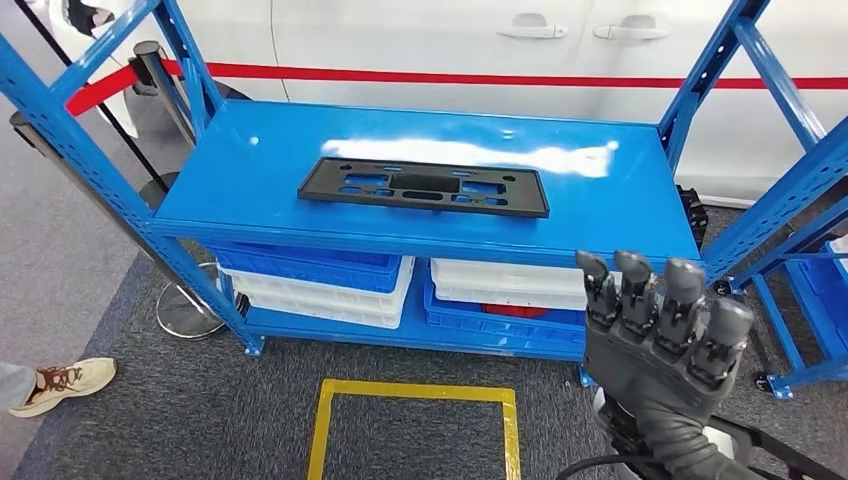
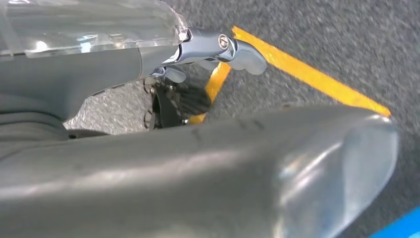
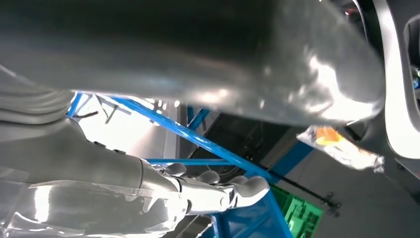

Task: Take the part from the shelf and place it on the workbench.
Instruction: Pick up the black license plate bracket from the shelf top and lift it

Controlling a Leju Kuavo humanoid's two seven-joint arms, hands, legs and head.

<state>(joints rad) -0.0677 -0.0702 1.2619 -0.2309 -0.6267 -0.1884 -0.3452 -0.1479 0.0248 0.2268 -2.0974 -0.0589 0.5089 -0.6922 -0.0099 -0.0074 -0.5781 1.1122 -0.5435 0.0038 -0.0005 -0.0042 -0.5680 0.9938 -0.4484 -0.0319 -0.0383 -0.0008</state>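
Right hand (image 1: 660,325): dark, ribbed, raised at the lower right of the head view, fingers upright and apart, grasping nothing; it stood short of the shelf's front edge, well apart from the part. Left hand (image 2: 208,49): seen from its wrist camera hanging over grey carpet and yellow floor tape (image 2: 307,74), silver fingers (image 2: 237,49) loosely extended with nothing between them, so released. Part (image 1: 424,187): flat black plate, long and rectangular, pierced by several cut-outs, matt finish, likely moulded plastic; it lay flat near the middle of the top shelf (image 1: 250,170), long side facing the robot. Judged light and fairly stiff, though thin enough to flex if lifted by one end; not fragile. Lying flush on smooth painted metal, it offered little edge to get under; a hold on the near long edge or at both short ends seemed best, perhaps after sliding it toward the shelf front. Shelf: glossy blue steel with perforated uprights. Below it: stacked blue and white plastic crates (image 1: 320,285). Behind: a white car (image 1: 450,40) behind a red barrier belt.
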